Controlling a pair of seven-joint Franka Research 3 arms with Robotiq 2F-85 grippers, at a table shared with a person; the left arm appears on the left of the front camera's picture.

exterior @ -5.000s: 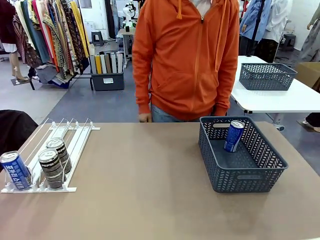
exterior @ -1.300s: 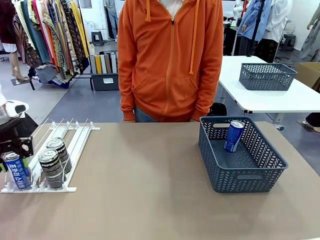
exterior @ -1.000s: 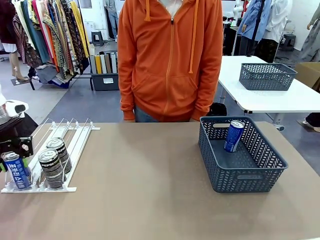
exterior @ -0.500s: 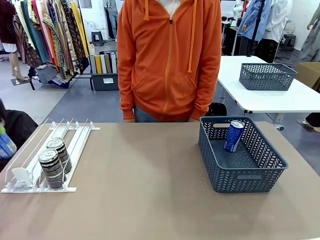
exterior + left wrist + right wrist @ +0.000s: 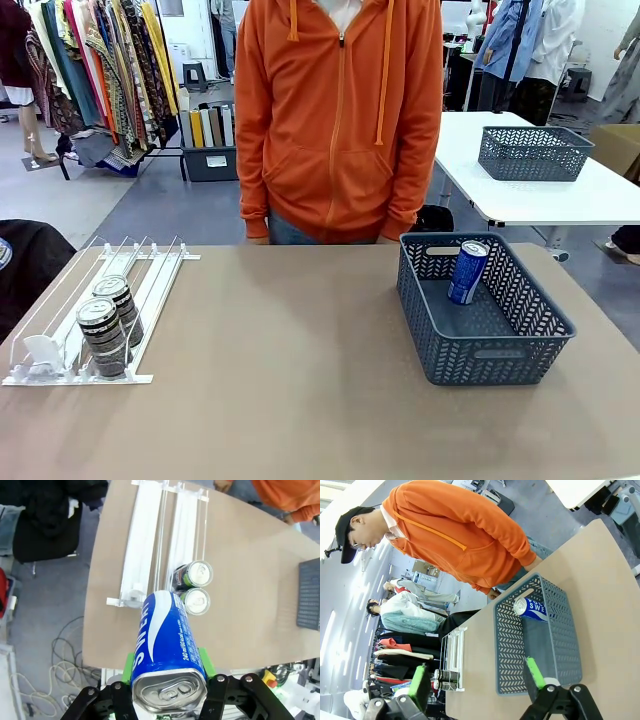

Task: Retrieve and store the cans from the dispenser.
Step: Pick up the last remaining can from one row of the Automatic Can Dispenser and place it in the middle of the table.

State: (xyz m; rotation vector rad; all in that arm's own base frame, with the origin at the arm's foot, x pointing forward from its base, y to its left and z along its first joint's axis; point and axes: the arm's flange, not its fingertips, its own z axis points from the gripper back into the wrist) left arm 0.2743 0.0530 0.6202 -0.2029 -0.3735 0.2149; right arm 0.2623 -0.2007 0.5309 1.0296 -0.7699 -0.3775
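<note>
My left gripper is shut on a slim blue can with white lettering, held high above the table's left end. Below it lies the white and clear dispenser, with two dark cans standing one behind the other at the low end of one lane. In the front view the dispenser and its two dark cans sit at the left. Another blue can leans inside the dark grey mesh basket at the right. My right gripper is open and apart from that basket.
A person in an orange hoodie stands at the far side of the table, hands down near its edge. A white pusher tab sits at the front of the dispenser's left lane. Bare brown tabletop lies between dispenser and basket.
My left gripper lifted the blue can out of the dispenser's left lane and carried it up and off the front view's left edge. The pusher tab now sits at that lane's front.
</note>
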